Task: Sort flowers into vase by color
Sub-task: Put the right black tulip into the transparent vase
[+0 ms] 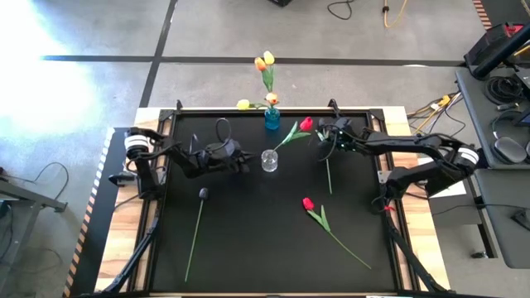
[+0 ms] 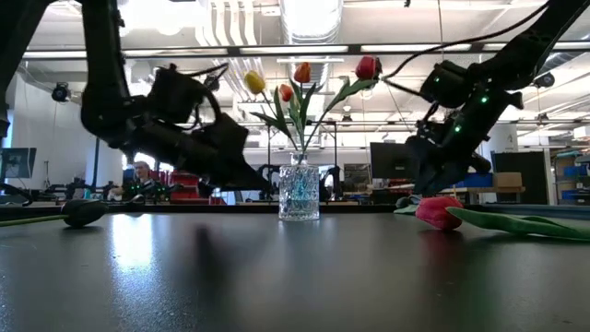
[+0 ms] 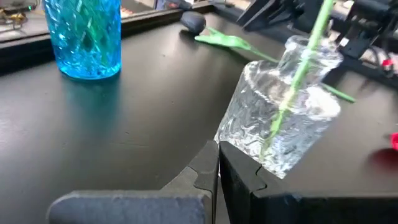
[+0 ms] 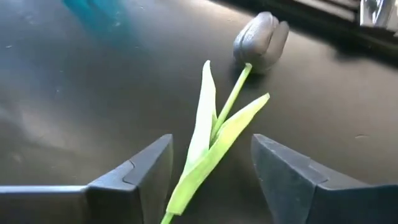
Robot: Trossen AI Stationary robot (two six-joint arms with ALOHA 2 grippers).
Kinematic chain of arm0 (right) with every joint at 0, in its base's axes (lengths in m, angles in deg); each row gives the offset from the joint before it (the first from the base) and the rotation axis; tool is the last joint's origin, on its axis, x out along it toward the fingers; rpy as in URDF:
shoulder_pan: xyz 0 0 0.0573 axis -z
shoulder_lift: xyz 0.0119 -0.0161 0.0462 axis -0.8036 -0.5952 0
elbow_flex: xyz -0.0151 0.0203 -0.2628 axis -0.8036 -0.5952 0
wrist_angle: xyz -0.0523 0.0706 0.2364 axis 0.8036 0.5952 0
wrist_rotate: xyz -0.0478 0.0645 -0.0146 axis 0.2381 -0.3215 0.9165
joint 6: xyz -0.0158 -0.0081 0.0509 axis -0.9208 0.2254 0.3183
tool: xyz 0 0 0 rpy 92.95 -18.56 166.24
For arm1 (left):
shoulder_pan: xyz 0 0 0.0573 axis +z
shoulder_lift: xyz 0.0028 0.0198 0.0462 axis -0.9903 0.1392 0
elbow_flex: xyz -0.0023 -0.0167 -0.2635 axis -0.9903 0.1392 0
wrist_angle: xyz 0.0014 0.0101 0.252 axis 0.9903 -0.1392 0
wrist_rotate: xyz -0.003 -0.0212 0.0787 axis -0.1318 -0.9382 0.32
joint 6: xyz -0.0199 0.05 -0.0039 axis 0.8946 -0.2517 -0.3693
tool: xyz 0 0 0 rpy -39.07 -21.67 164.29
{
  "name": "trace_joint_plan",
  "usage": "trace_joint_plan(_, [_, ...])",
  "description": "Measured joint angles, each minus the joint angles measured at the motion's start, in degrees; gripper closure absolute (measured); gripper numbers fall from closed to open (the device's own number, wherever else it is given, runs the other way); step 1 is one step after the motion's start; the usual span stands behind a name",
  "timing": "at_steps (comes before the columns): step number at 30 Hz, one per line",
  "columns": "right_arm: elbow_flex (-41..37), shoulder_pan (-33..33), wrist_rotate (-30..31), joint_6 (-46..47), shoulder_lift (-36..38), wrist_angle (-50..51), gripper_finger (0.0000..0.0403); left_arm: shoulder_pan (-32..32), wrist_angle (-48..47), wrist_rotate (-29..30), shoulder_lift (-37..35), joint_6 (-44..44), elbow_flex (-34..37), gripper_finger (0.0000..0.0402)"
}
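Note:
A clear glass vase (image 1: 269, 160) (image 3: 283, 118) stands mid-table and holds one red tulip (image 1: 306, 124), whose stem leans on the rim. Behind it, a blue vase (image 1: 272, 118) (image 3: 87, 37) holds yellow and orange tulips (image 1: 265, 62). My left gripper (image 1: 245, 163) (image 3: 217, 163) is shut, its tips right beside the clear vase's base. My right gripper (image 1: 325, 136) (image 4: 211, 165) is open and low over a dark tulip (image 4: 261, 34). Its fingers stand on either side of the leaves (image 4: 208, 134) without touching them. Another dark tulip (image 1: 203, 193) and a red tulip (image 1: 308, 204) lie flat on the table. My left gripper's shut fingertips (image 3: 233, 165) come level from the table's left side, up against the lower wall of the clear vase (image 3: 255, 149). I cannot tell whether they touch it. The vase stands upright on the table.
The stem (image 1: 329, 175) of the tulip under my right gripper runs toward the near edge. The long stems (image 1: 192, 240) (image 1: 348, 248) of the other two lying tulips do the same. Bare black table top (image 1: 257, 240) lies between them. Wooden borders (image 1: 418, 240) frame the table.

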Motion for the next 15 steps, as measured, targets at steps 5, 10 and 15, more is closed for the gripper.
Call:
trace_joint_plan(5, [3.22, 0.00, 0.09, 1.48, -5.67, -0.06, 0.0189, 0.09, 3.05, 0.04, -1.52, -0.53, 2.65, 0.0402])
trace_joint_plan(10, [7.19, 0.06, -0.02, 4.61, -12.16, 1.61, 0.0213, 0.11, 3.13, 0.06, -1.74, -1.46, 2.89, 0.0402])
trace_joint_plan(15, [12.62, 0.11, 1.65, 8.10, -16.83, 9.86, 0.0243, 0.09, 2.66, -1.41, -1.67, -1.49, 3.14, 0.0402])
